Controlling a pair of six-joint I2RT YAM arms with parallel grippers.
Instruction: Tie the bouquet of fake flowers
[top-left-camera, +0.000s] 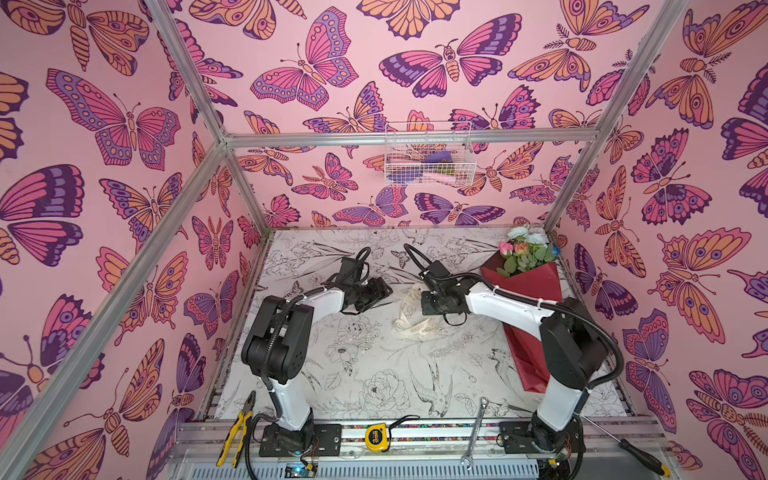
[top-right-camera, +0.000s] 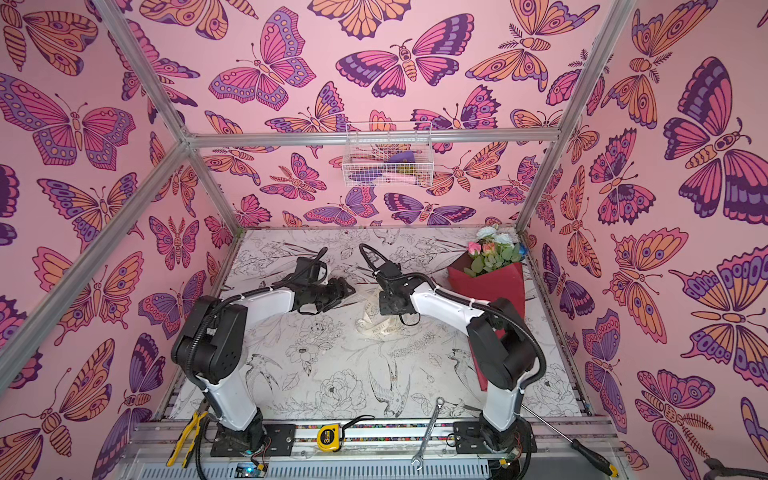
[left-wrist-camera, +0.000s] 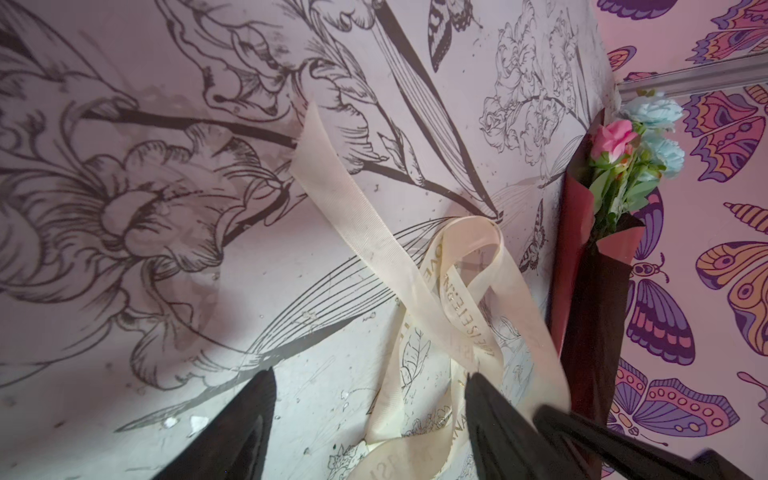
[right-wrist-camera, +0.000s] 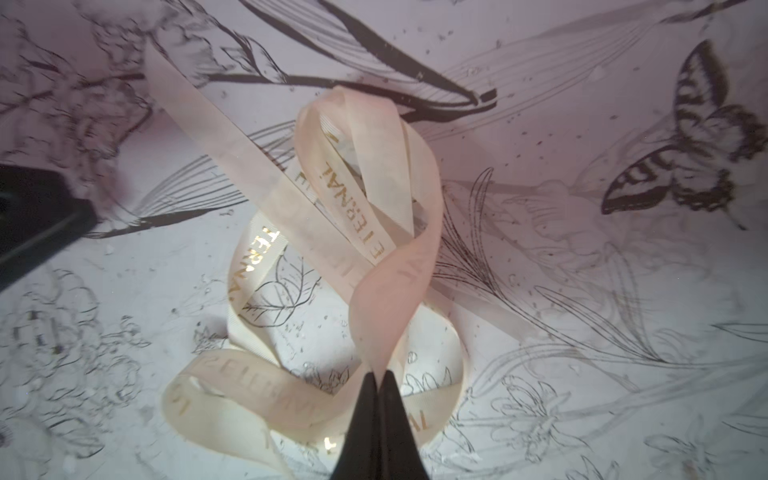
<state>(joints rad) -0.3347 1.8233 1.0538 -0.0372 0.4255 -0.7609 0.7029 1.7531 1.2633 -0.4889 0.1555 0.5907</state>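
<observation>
At the middle of the desk (top-left-camera: 365, 374), your right gripper (right-wrist-camera: 379, 380) pinches one strand of the cream ribbon (right-wrist-camera: 374, 282). Your left gripper (left-wrist-camera: 370, 374) stands wide just beside the loops. The bouquet of fake flowers (top-left-camera: 525, 291) lies along the desk's right edge, heads toward the far corner. Lift slowly so the tangle unwinds, then take a free end with the left.

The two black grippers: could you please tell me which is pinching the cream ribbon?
The right gripper, shut on the cream lettered ribbon; the left gripper stands open.
</observation>
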